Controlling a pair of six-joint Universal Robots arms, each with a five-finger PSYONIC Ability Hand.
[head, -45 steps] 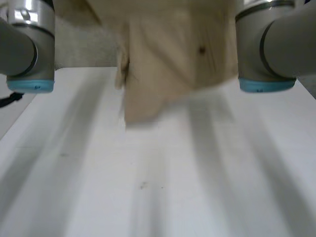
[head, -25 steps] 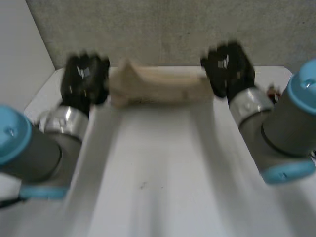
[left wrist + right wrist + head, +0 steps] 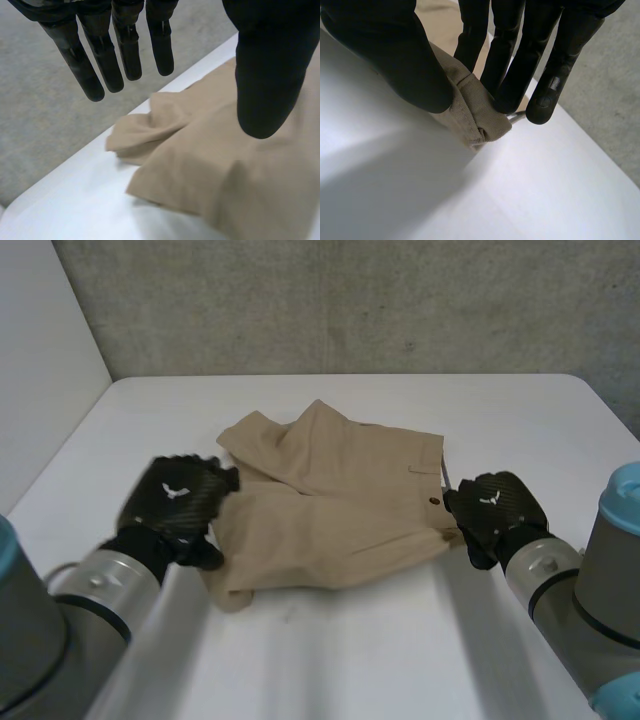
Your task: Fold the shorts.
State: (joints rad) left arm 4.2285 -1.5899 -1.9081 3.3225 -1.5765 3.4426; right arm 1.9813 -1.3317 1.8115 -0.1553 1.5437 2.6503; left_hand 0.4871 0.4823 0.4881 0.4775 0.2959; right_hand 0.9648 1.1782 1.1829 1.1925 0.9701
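A white table [image 3: 330,660] fills the lower two thirds of the head view, with a grey wall [image 3: 350,300] across the top. The tan shorts [image 3: 330,500] lie rumpled on the table at the centre of the frame, with one flap folded over toward the upper left. The left hand [image 3: 180,502], at centre left, is at the shorts' left edge. Its wrist view shows its fingers [image 3: 127,50] straight and spread, thumb apart, holding nothing. The right hand [image 3: 495,512], at centre right, pinches the shorts' right corner between thumb and fingers. A small dark button [image 3: 434,502] sits just beside it.
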